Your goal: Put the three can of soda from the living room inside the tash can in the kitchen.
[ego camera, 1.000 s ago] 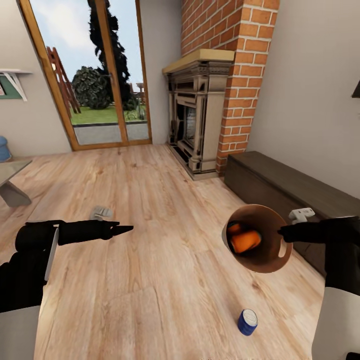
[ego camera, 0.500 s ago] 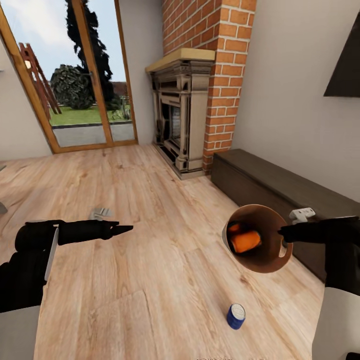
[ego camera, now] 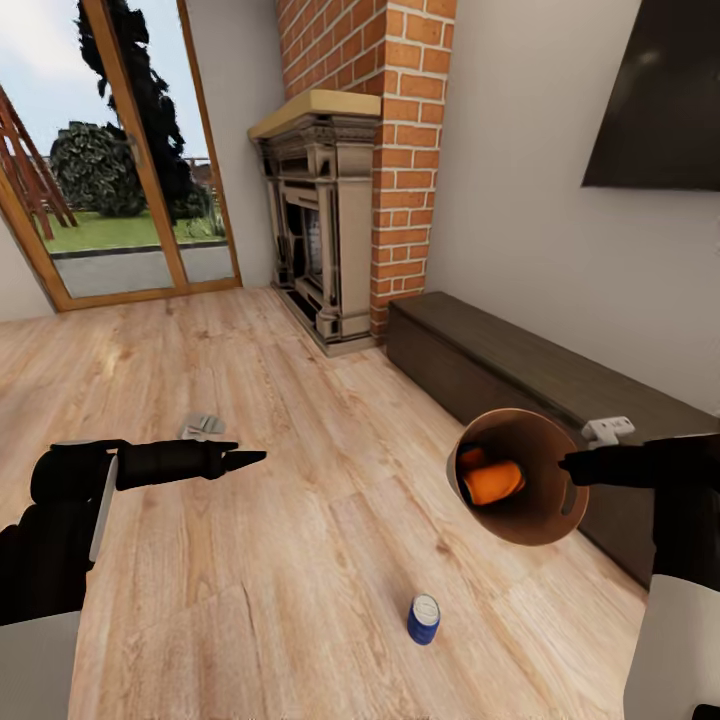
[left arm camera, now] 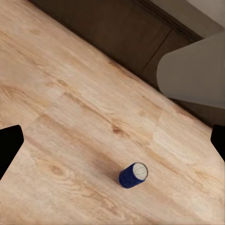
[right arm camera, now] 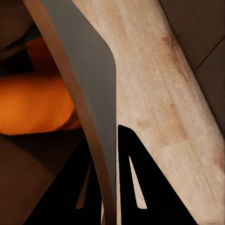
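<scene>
My right gripper (ego camera: 566, 466) is shut on the rim of the copper-brown trash can (ego camera: 540, 515), holding it tilted above the floor with its mouth facing me. Two orange soda cans (ego camera: 494, 482) lie inside it. The right wrist view shows the bin's rim (right arm camera: 89, 70) pinched between my fingers and an orange can (right arm camera: 33, 105) behind it. The blue soda can (ego camera: 423, 619) stands on the light wood floor, below and left of the bin. It also appears in the left wrist view (left arm camera: 132, 174). My left gripper (ego camera: 255, 458) hangs open over the floor, well left of the can, empty.
A dark low cabinet (ego camera: 500, 360) runs along the right wall under the TV (ego camera: 655, 100), close behind the bin. The brick fireplace (ego camera: 330, 230) and glass door (ego camera: 120, 180) stand further back. A small grey object (ego camera: 203, 425) is part of my left wrist.
The view has swung to the right, so the room and the blue can have slid left in the picture. Both arms and the held bin keep the same pose.
</scene>
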